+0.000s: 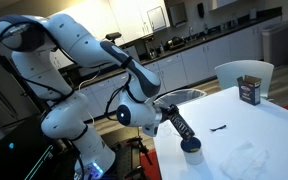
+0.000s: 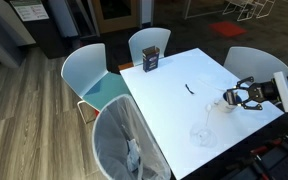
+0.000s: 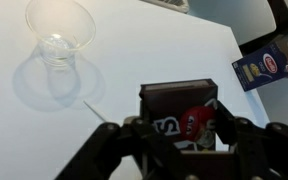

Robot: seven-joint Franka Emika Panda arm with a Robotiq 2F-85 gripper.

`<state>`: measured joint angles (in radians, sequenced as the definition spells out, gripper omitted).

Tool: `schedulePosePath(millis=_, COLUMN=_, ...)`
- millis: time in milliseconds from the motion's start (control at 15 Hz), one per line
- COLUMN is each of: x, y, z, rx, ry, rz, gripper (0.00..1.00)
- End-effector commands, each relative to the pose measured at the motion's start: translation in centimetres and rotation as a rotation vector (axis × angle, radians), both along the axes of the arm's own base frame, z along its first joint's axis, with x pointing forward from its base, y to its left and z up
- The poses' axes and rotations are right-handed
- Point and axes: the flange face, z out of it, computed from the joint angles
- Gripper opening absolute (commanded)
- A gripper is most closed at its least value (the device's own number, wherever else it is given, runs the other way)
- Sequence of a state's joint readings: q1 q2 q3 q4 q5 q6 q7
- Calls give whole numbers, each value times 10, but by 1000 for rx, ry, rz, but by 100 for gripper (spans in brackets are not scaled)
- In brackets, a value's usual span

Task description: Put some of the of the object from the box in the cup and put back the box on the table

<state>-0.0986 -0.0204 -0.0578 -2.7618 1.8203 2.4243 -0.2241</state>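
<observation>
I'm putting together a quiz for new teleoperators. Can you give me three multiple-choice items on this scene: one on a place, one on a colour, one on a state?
1. Where is the tall upright brown container with a white label?
A. On the large white-topped table, by a white chair
B. In the jaws
C. On the floor

2. What colour is the outside of the short round cup?
A. Red
B. White
C. Yellow

3. How is the small flat dark box?
A. Lying flat on the table
B. Gripped by the Robotiq gripper
C. Inside the cup

Answers:
1 A, since both exterior views show it standing on the tabletop, apart from the arm.
2 B, since an exterior view shows a white wall.
3 B, since the wrist view shows the jaws closed on its two sides.
</observation>
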Motion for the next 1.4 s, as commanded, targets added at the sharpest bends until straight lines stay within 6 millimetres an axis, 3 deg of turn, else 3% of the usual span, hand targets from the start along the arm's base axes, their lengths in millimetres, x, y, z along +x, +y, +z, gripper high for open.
schedulePosePath(millis=0, x=-6, y=-8, z=6, rx=79, ry=-19, rz=-28, gripper=37)
schedulePosePath(millis=733, x=-3, y=-12, z=-9, rx=202, ry=-5, rz=-68, gripper=37)
schedulePosePath(millis=1333, x=-8, y=-13, z=2, rx=89, ry=-19, rz=-104, gripper=37)
